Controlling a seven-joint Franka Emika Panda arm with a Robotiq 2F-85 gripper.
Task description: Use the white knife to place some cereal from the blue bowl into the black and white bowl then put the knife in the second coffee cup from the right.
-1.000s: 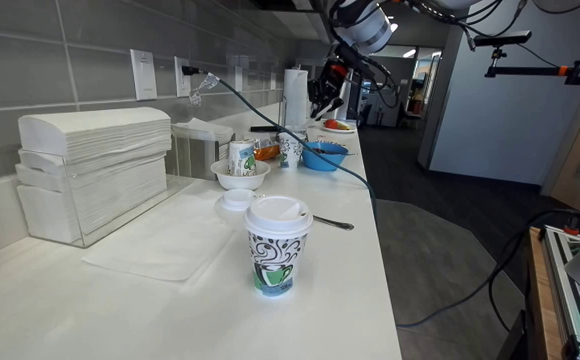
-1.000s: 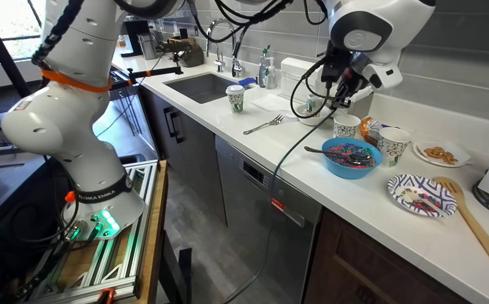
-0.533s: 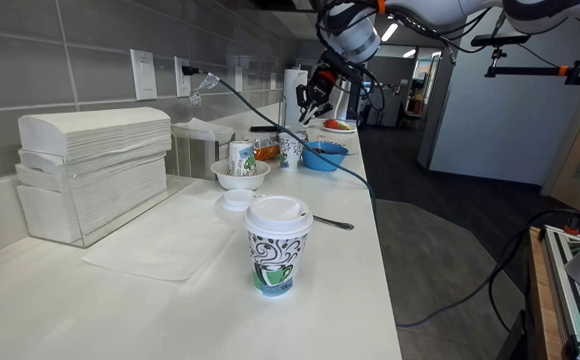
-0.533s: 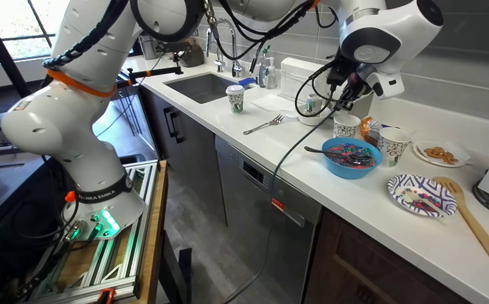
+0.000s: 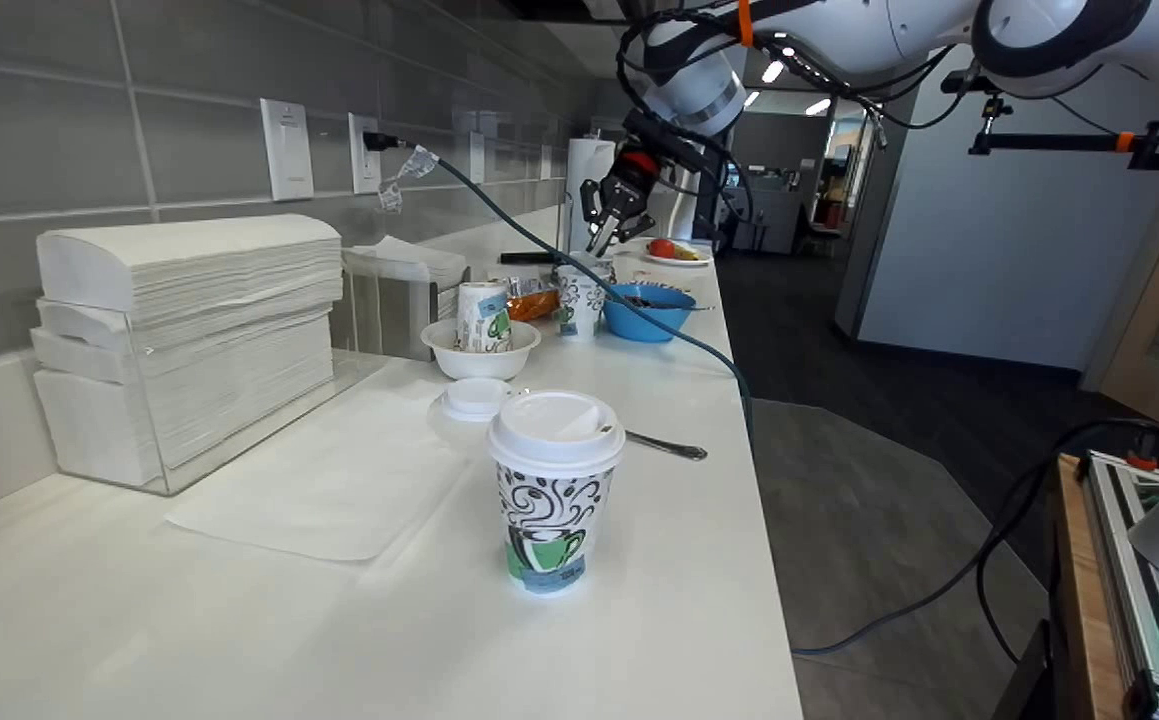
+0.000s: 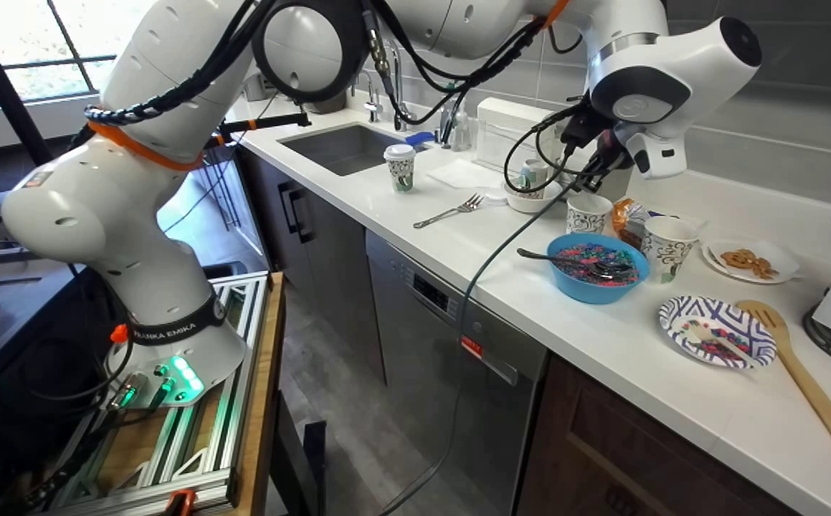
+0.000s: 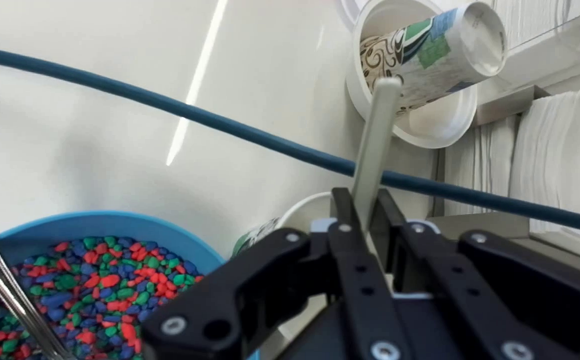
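The white knife [image 7: 374, 145] is pinched in my gripper [image 7: 362, 200], whose jaws stand nearly together with only that thin strip between them. Over the last second I have swung it toward the second cup from the right [image 6: 587, 218], and it now slants more steeply, close to the rim; whether its end is over the opening, I can't tell. That puts me, I judge, at the last step, since the patterned bowl [image 6: 732, 314] already carries coloured bits [image 6: 716, 350] like those filling the blue bowl [image 6: 589, 292]. Counting outward: one knife in my grip; four cups, being my target, one rightmost cup [image 6: 665, 251], one upturned cup [image 7: 420, 55] and one lidded cup [image 5: 551, 500]; three bowls, the third a white bowl [image 5: 484, 362] under the upturned cup; one metal spoon [image 6: 540, 255]; one fork [image 6: 467, 206]; one wooden spatula [image 6: 813, 390].
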